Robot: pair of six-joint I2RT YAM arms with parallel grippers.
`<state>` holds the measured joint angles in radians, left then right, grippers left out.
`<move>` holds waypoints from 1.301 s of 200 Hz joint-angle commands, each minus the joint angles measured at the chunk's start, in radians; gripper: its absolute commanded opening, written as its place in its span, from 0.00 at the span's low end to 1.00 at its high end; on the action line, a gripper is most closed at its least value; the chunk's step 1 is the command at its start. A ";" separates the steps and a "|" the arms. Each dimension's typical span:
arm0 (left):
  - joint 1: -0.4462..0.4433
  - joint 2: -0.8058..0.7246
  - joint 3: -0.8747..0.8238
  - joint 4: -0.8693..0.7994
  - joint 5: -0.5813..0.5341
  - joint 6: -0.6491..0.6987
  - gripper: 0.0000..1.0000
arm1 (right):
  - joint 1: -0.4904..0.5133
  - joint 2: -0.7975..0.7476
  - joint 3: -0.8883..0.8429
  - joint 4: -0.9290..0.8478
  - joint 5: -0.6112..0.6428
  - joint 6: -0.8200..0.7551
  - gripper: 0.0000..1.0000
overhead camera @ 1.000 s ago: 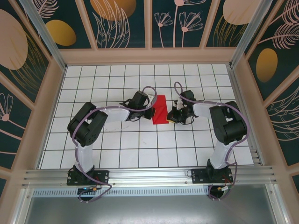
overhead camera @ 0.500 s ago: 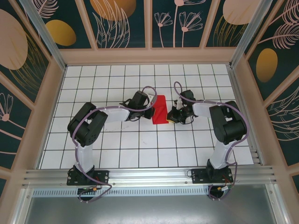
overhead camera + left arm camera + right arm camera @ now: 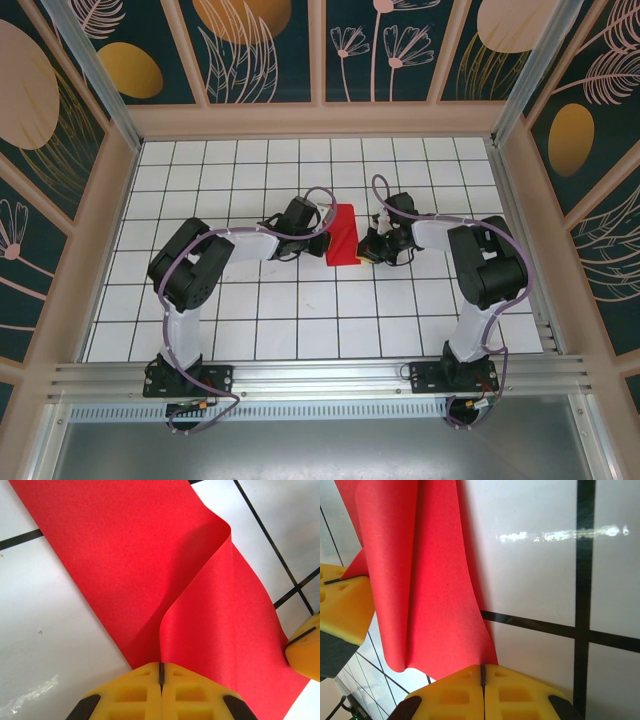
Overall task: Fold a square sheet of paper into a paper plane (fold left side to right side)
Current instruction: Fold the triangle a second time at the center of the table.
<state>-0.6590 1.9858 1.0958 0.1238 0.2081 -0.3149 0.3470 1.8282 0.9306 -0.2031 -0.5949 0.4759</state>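
Left-to-right fold under way. Red sheet of paper (image 3: 342,235) lies doubled over on the table (image 3: 300,310), between the two claws. Left claw (image 3: 161,672) is clamped on the lifted flap. Right claw (image 3: 482,675) is clamped on the sheet's edge. Next, by my judgement: match the edges, then press the crease. The wrist views show a bulging, uncreased loop ahead of each claw; from the top it reads flat.

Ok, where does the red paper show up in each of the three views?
Top external: paper at the middle of the table.
Left wrist: paper runs from top left to bottom right, pinched in the left end effector at the bottom edge.
Right wrist: paper runs from top left down into the right end effector at the bottom.
Shared landmark: the table's black grid lines.
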 commanded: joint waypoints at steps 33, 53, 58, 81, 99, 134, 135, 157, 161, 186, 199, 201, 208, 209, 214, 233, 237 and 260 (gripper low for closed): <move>0.007 0.008 0.024 0.034 0.014 0.008 0.05 | 0.019 0.067 -0.021 -0.068 0.086 -0.022 0.08; 0.006 -0.001 0.020 0.042 0.013 0.008 0.05 | 0.018 0.066 -0.022 -0.066 0.087 -0.022 0.08; 0.006 -0.004 0.017 0.043 0.013 0.008 0.05 | 0.019 0.069 -0.022 -0.067 0.087 -0.023 0.08; 0.007 -0.007 0.015 0.048 0.014 0.009 0.05 | 0.018 0.070 -0.022 -0.067 0.086 -0.022 0.08; 0.006 0.003 0.019 0.042 0.015 0.011 0.06 | 0.018 0.069 -0.022 -0.067 0.085 -0.022 0.08; 0.007 0.017 0.024 0.046 0.024 0.009 0.06 | 0.019 0.070 -0.021 -0.069 0.086 -0.022 0.08; 0.007 0.017 0.024 0.046 0.025 0.009 0.06 | 0.019 0.070 -0.022 -0.069 0.086 -0.023 0.08; 0.007 0.029 0.026 0.044 0.024 0.012 0.06 | 0.019 0.070 -0.021 -0.069 0.085 -0.023 0.08; 0.007 0.032 0.027 0.043 0.026 0.013 0.06 | 0.018 0.069 -0.020 -0.068 0.086 -0.023 0.08; 0.007 0.048 0.021 0.043 0.024 0.011 0.06 | 0.019 0.065 -0.018 -0.071 0.086 -0.025 0.08; 0.007 0.049 0.018 0.046 0.021 0.011 0.05 | 0.019 0.066 -0.016 -0.074 0.087 -0.025 0.08; 0.007 0.050 0.017 0.046 0.019 0.012 0.05 | 0.018 0.066 -0.016 -0.074 0.087 -0.026 0.08; 0.006 0.048 0.016 0.046 0.015 0.012 0.05 | 0.019 0.066 -0.016 -0.075 0.088 -0.026 0.08; 0.006 0.048 0.016 0.046 0.014 0.012 0.05 | 0.019 0.066 -0.015 -0.075 0.088 -0.026 0.08; 0.007 0.045 0.016 0.046 0.010 0.013 0.05 | 0.019 0.066 -0.016 -0.075 0.088 -0.025 0.08; 0.007 0.031 0.018 0.046 0.012 0.012 0.05 | 0.019 0.067 -0.015 -0.076 0.089 -0.026 0.08; 0.007 0.027 0.017 0.047 0.017 0.012 0.05 | 0.018 0.067 -0.016 -0.077 0.090 -0.026 0.08; 0.007 -0.011 0.006 0.056 0.030 0.014 0.05 | 0.019 0.068 -0.013 -0.079 0.090 -0.026 0.08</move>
<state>-0.6590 2.0075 1.1004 0.1619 0.2272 -0.3153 0.3473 1.8301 0.9325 -0.2035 -0.5953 0.4721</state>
